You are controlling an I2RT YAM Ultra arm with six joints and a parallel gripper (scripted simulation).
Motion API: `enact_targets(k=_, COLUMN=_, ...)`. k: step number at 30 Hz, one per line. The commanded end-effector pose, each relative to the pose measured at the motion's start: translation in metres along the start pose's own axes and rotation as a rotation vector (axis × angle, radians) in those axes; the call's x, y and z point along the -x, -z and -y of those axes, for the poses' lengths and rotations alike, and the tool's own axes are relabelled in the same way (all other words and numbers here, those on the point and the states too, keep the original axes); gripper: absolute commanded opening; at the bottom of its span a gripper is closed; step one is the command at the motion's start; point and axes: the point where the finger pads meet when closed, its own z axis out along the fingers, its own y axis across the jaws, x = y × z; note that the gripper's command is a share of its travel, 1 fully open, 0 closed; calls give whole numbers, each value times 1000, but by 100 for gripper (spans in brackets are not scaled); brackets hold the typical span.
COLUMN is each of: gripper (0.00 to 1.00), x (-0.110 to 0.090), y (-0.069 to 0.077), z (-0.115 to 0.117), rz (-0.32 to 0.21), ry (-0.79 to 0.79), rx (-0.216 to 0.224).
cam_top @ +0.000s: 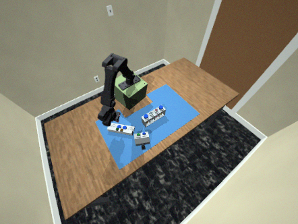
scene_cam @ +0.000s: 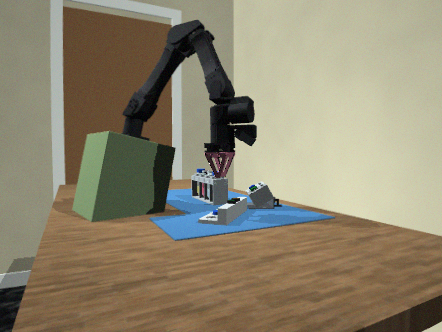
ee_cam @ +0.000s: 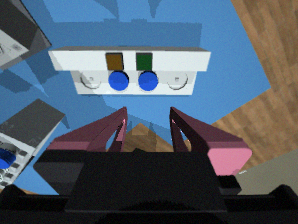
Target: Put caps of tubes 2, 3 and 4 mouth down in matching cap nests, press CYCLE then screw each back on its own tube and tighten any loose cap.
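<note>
My gripper (ee_cam: 148,111) is open and empty. It hangs a little above the near side of the white cap tray (ee_cam: 130,70), as the side view (scene_cam: 218,172) and the overhead view (cam_top: 115,118) also show. The tray's two middle nests each hold a blue cap (ee_cam: 118,80) (ee_cam: 148,80). The two end nests (ee_cam: 91,80) (ee_cam: 177,80) are empty. The amber lamp (ee_cam: 115,61) and green lamp (ee_cam: 144,61) behind the nests look dark. On the decapping station (cam_top: 153,115) the two end tubes carry blue caps (cam_top: 145,116) (cam_top: 161,108); the two middle tubes stand open.
The key box (cam_top: 141,137) with the green and blue keys stands in front of the tray on the blue mat. The green block (cam_top: 131,90) carries the arm's base. In the wrist view the station's corner (ee_cam: 20,135) lies at the lower left.
</note>
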Motion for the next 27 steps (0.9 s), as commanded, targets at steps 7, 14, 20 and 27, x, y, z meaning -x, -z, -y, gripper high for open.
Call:
enact_targets(k=7, gripper=47, x=0, y=35, z=1, rz=-4, ry=-3, rx=0)
enact_targets(k=14, gripper=47, x=0, y=35, z=1, rz=-4, ry=-3, rx=0)
enact_targets(k=20, gripper=47, x=0, y=35, z=1, rz=-4, ry=-3, rx=0)
enact_targets(k=27, gripper=47, x=0, y=35, z=1, rz=-4, ry=-3, rx=0)
